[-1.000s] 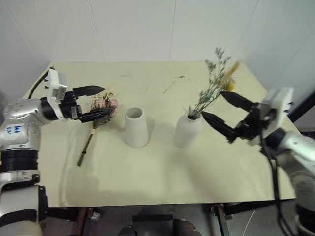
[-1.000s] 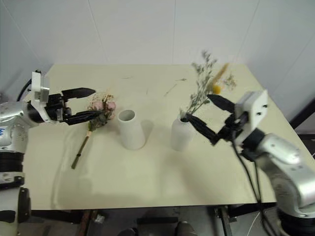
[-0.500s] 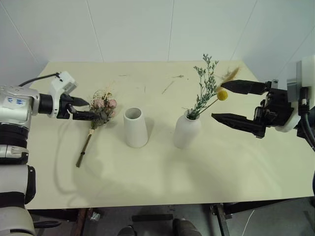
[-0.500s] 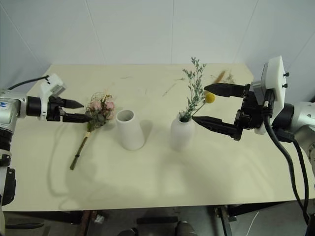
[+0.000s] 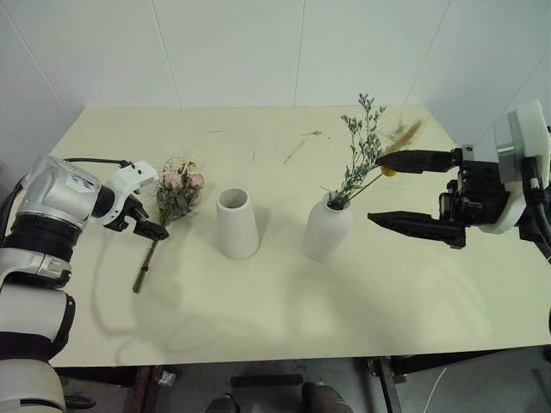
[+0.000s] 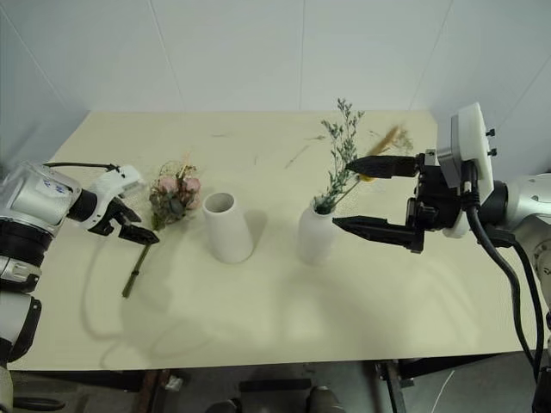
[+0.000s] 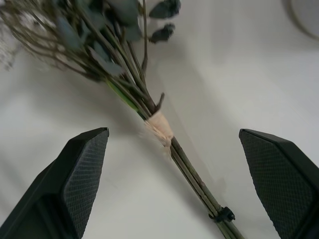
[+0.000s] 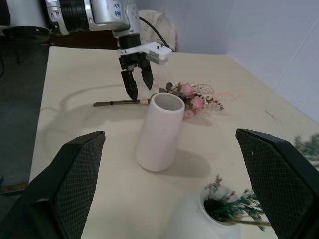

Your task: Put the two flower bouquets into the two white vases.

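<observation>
1. Below the left pincer (image 7: 169,164), the rose bouquet (image 5: 176,191) is lying flat on the counter (image 5: 284,310), its stems passing between the two spread fingers, which are hanging over them without touching.
2. Its long axis is running from the pink heads, near the wide-mouthed vase (image 5: 238,223), down through the tan wrap (image 7: 158,128) to the stem ends toward the counter's near edge; the pincer is standing over the stems just past that wrap, with its fingers to either side of the axis rather than along it.
3. By my judgement, the left arm is by far the nearer one, so the coming pinch is falling to it: a straight drop onto the stems.
4. Across the counter, the right pincer (image 6: 366,194) is spread wide and holding nothing, poised beside the green sprig bunch (image 5: 366,155), which is already standing in the narrow-necked vase (image 5: 327,231).
5. The wide-mouthed vase is standing empty, just beside the rose heads.
</observation>
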